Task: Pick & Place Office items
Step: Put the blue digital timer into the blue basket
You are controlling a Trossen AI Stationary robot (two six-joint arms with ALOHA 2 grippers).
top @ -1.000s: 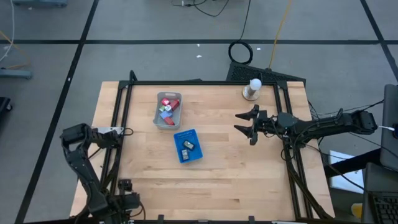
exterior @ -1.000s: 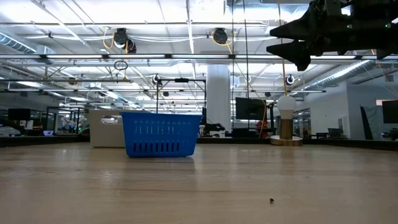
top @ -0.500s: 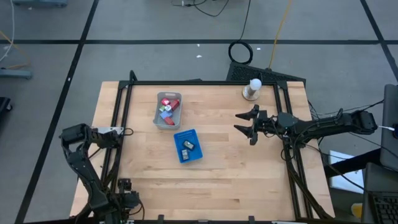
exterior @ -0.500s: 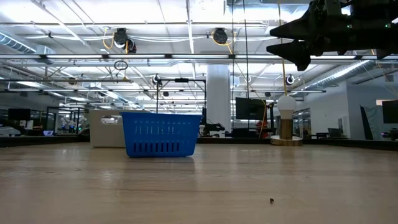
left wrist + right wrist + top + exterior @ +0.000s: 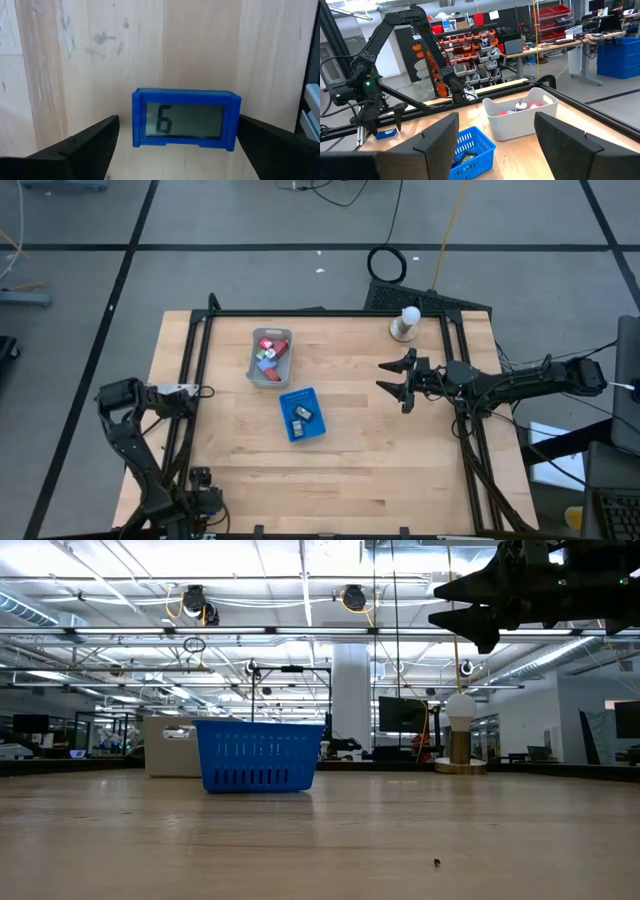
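While hovering above bare wood, right gripper (image 5: pixel 397 380) partly open, holding nothing. Office items (image 5: pixel 270 356) close together, heaped inside grey tray (image 5: pixel 252 363). Left gripper (image 5: pixel 175 150) spread wide, straddling blue timer (image 5: pixel 185 119).

Office items (image 5: pixel 270 356) lie in the tray (image 5: pixel 254 372), basket (image 5: pixel 312 429) just beside.

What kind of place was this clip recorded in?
Probably a large robotics lab or workshop: exposed ceiling ducts and strip lights, shelving stacked with red and orange parts bins, and workbenches with monitors beyond the wooden table.
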